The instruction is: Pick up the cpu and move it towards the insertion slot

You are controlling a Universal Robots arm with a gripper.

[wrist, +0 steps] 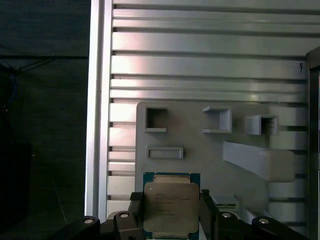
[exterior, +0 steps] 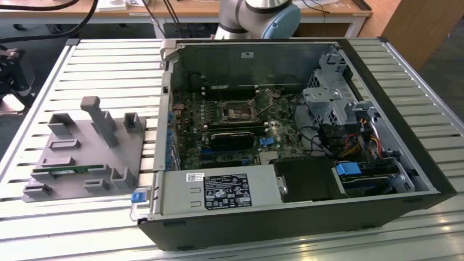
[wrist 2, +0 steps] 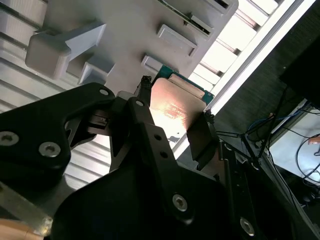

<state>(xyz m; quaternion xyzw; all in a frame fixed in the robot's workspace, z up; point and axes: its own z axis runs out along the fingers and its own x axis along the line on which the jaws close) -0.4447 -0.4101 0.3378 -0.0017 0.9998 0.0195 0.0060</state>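
Observation:
In both wrist views my gripper is shut on the cpu, a flat square chip with a shiny metal top and a green rim. One black finger presses on each of two opposite edges of the cpu. Held like this, the chip hangs over the grey fixture plate on the slatted table. The insertion slot, a dark square socket with a metal frame, sits on the motherboard inside the open computer case, well away from the plate in the exterior view.
The grey fixture plate carries raised blocks, a tall post and a green memory stick. The case has high walls, a drive cage, cables and a power supply. The arm's base stands behind the case.

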